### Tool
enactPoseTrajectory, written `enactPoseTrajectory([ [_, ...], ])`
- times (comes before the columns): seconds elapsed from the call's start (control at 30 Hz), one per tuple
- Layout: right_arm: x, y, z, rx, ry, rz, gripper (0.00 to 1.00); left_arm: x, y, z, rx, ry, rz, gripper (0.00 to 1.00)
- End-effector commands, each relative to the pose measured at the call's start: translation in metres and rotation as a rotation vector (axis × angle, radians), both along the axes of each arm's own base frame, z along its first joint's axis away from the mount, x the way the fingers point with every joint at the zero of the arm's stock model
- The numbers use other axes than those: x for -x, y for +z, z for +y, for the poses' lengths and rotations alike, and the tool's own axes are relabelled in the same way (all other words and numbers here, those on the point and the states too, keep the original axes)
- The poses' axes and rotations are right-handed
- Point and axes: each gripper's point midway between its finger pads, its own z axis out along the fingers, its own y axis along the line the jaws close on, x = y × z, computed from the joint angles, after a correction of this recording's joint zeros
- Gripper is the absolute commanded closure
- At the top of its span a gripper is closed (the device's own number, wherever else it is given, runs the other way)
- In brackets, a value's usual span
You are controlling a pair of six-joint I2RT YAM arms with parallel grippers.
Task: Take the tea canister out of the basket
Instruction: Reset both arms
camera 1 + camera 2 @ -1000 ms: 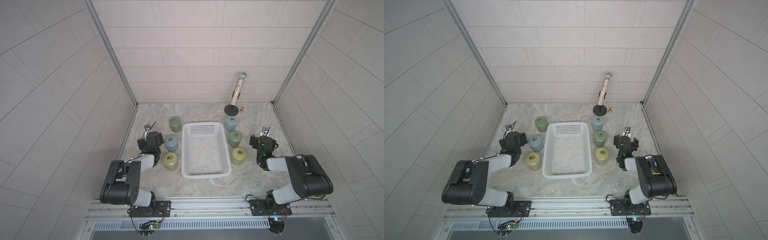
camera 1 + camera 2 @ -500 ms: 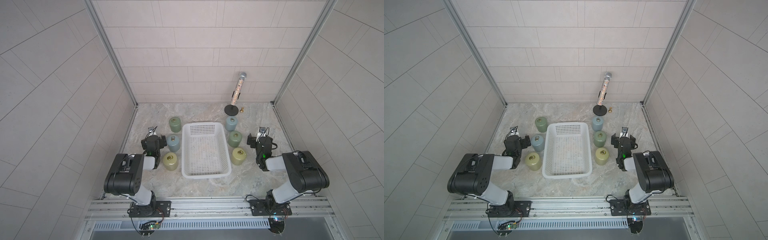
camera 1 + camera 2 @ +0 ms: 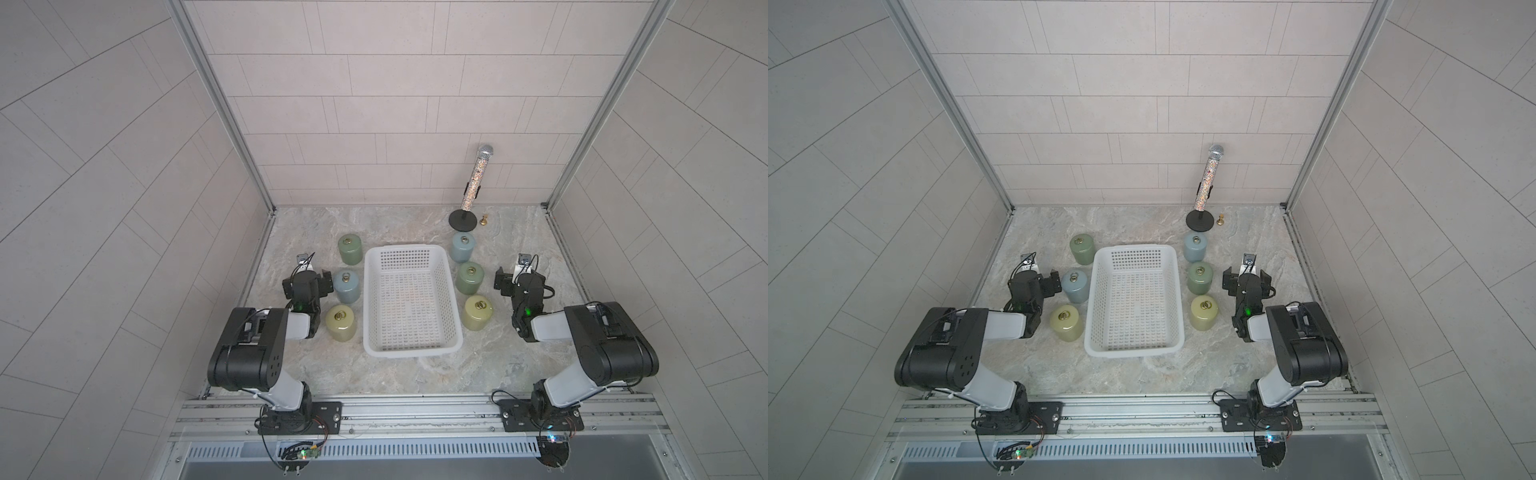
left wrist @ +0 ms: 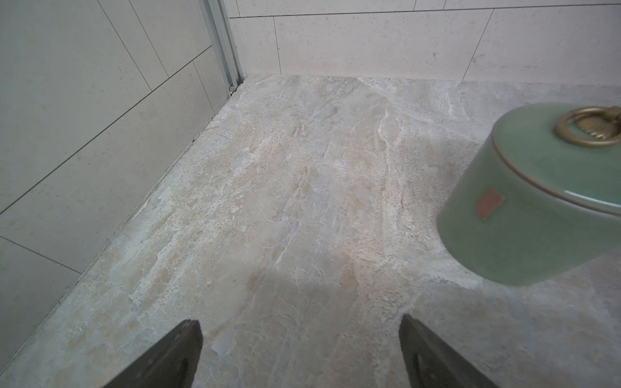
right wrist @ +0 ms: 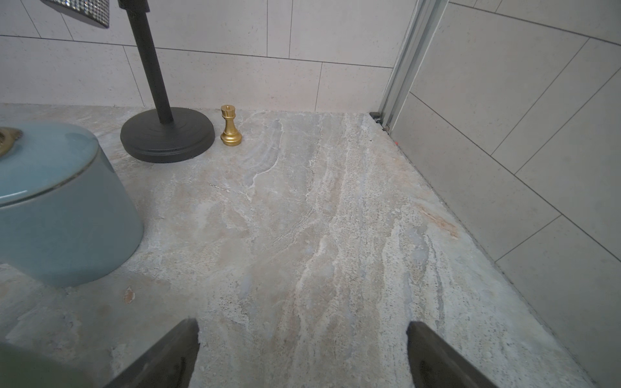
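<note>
The white perforated basket [image 3: 366,299] [image 3: 1093,299] stands mid-table, and only its bare base shows inside. Several tea canisters stand outside it: green [image 3: 349,248], blue [image 3: 346,285] and yellow [image 3: 340,323] along its left side, blue [image 3: 464,246], green [image 3: 469,277] and yellow [image 3: 478,312] along its right. My left gripper [image 3: 307,278] [image 4: 300,352] is open, low over the table just left of the blue canister. My right gripper [image 3: 521,278] [image 5: 302,352] is open too, right of the green canister. Neither holds anything.
A glittery microphone on a black round stand [image 3: 463,219] [image 5: 167,134] and a small gold chess piece [image 3: 483,220] [image 5: 230,126] sit at the back right. Tiled walls close in the left, right and back sides.
Both arms have folded in slightly and their wrists have turned. The left gripper has shifted a little toward the blue canister. That canister has shifted slightly toward the basket; the basket and the other canisters have not moved.
</note>
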Motion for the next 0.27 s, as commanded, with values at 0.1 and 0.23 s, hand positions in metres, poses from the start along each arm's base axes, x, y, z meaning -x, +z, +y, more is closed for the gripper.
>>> enactPoseTrajectory([
  [0.1,-0.0016,0.0011,-0.0035,0.003,-0.018,0.000,0.00,-0.0075,0.0115,-0.0047,-0.011,-0.026,-0.026,0.00],
  [0.23,-0.0015,0.0010,-0.0035,0.004,-0.017,0.001,0.00,-0.0075,0.0121,-0.0054,-0.014,-0.027,-0.024,0.00],
])
